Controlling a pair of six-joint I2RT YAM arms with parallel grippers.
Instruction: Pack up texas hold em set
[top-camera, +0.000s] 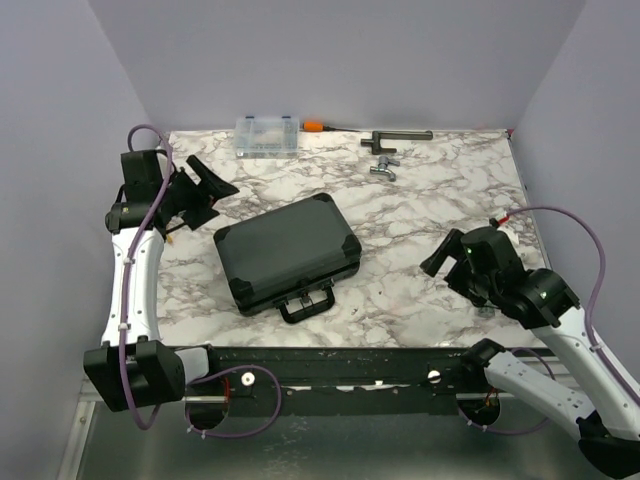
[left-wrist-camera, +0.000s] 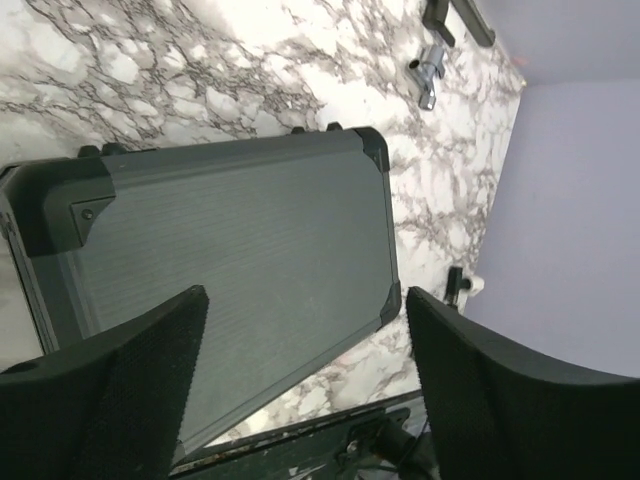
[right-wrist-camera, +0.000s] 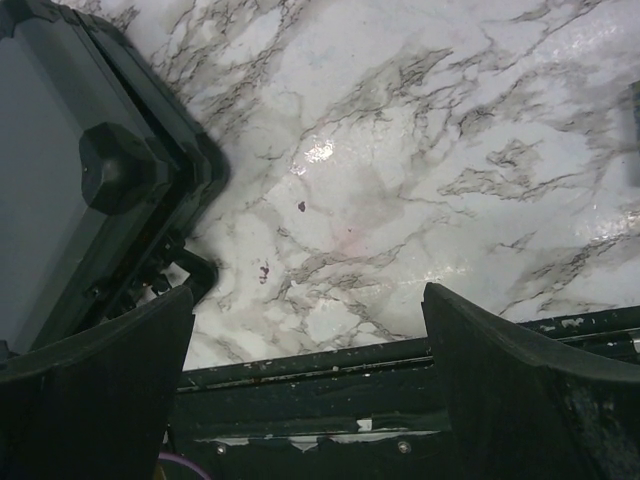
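Observation:
The set's dark-grey hard briefcase (top-camera: 285, 250) lies shut and flat in the middle of the marble table, with its handle (top-camera: 305, 303) toward the arms. No chips, cards or dice show. My left gripper (top-camera: 222, 200) hovers open, left of and above the case's far-left corner. In the left wrist view the case's lid (left-wrist-camera: 240, 250) fills the space beyond my left gripper (left-wrist-camera: 305, 300), which holds nothing. My right gripper (top-camera: 445, 272) is open over bare table to the right of the case. The right wrist view shows my right gripper (right-wrist-camera: 308, 295) empty, and the case's corner (right-wrist-camera: 110, 170) at the left.
A clear plastic organiser box (top-camera: 267, 135) and an orange-handled tool (top-camera: 315, 126) lie along the back edge. A dark metal tool (top-camera: 395, 138) and a small metal fitting (top-camera: 383, 168) lie at the back right. A black rail (top-camera: 340, 365) runs along the near edge. Purple walls enclose the table.

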